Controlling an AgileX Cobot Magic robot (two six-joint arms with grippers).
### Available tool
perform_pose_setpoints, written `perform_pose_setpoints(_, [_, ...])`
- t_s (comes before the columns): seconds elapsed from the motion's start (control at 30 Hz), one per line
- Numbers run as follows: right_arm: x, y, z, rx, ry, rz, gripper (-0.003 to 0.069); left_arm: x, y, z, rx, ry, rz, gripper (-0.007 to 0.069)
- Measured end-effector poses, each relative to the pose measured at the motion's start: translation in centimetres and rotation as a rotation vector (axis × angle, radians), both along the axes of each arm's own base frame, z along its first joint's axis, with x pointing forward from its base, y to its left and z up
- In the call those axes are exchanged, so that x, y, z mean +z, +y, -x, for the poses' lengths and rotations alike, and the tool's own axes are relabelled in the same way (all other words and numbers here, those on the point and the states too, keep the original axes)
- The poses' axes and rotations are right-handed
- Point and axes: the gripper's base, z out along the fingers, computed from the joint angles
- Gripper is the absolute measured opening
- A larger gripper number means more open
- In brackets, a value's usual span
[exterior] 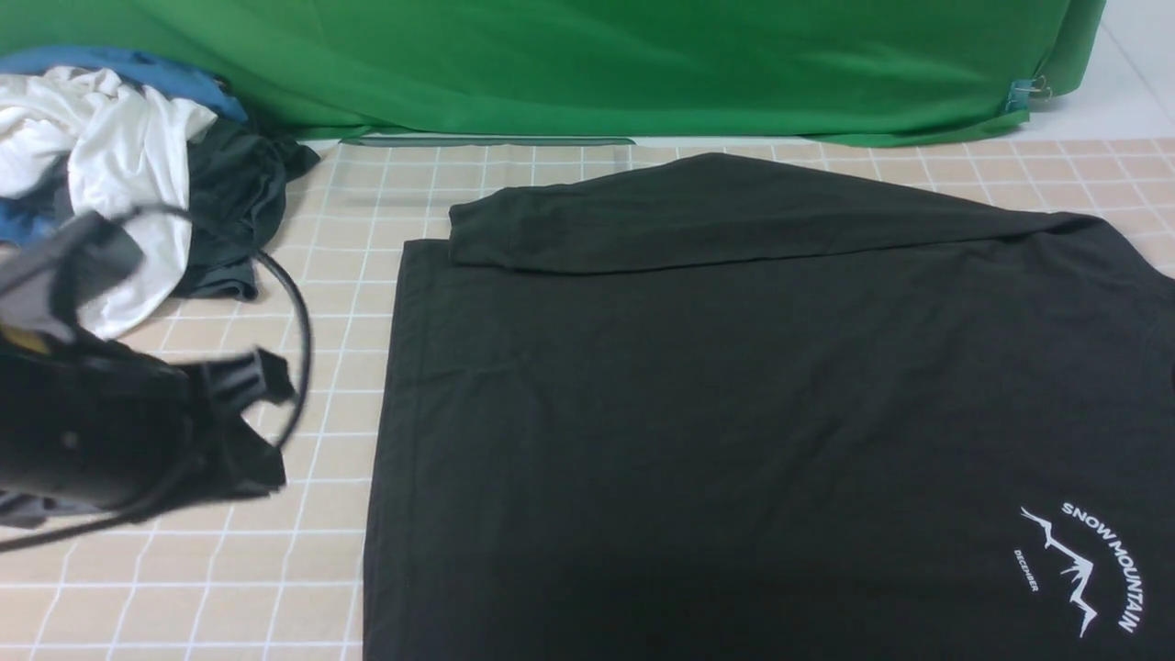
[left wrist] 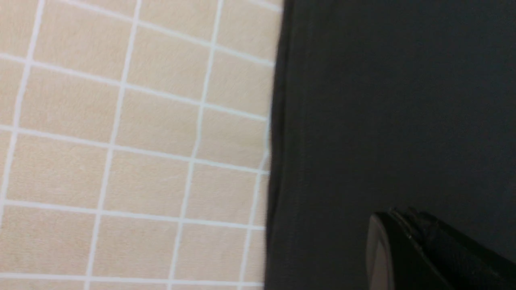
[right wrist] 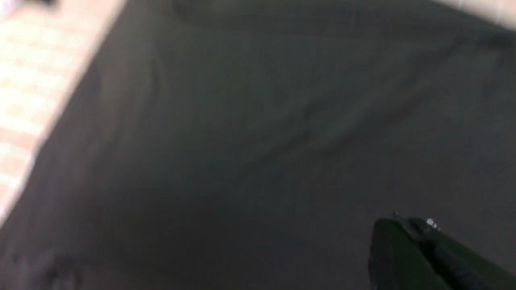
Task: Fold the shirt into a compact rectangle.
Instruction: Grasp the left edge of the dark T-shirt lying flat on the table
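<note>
The black shirt [exterior: 734,386] lies flat on the checked table cover, its white "SNOW MOUNTAIN" print [exterior: 1092,565] at the near right. One sleeve [exterior: 734,216] is folded across its far edge. My left arm [exterior: 110,441] hovers left of the shirt's left edge. In the left wrist view my left gripper [left wrist: 397,219] is shut and empty, over the shirt [left wrist: 383,100] near that straight edge. The right arm is outside the front view. The blurred right wrist view shows my right gripper [right wrist: 403,223] shut above the shirt [right wrist: 262,141], with no fabric seen between its fingers.
A pile of white, blue and dark grey clothes [exterior: 110,156] sits at the back left. A green backdrop [exterior: 597,64] closes off the far side. The beige checked cover [exterior: 312,303] shows between pile and shirt. A black cable [exterior: 298,330] loops off the left arm.
</note>
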Motion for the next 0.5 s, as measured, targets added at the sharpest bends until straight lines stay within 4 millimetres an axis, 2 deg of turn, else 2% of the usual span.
perform_pose_setpoints(0.13, [-2.9,0.4,-1.0,0.014,0.115,0.017,0.0041,-2.4,-2.3,-0.5,-0.060,0.046,-0.067,0.0011])
perform_pose_setpoints(0.27, [-4.6,0.9,-1.4,0.053,0.126,-0.007,0.0041,-4.9,-4.6,-0.9,-0.091,0.137,-0.166,0.0011])
perform_pose_setpoints(0.4, [-5.0,1.2,-1.6,0.073,0.103,-0.038,0.0041,-7.1,-5.4,-2.0,-0.069,0.205,-0.255,0.0019])
perform_pose_setpoints(0.5, [-5.0,1.3,-1.6,0.079,0.092,-0.048,0.0041,-7.8,-5.7,-3.1,-0.055,0.225,-0.273,0.0076])
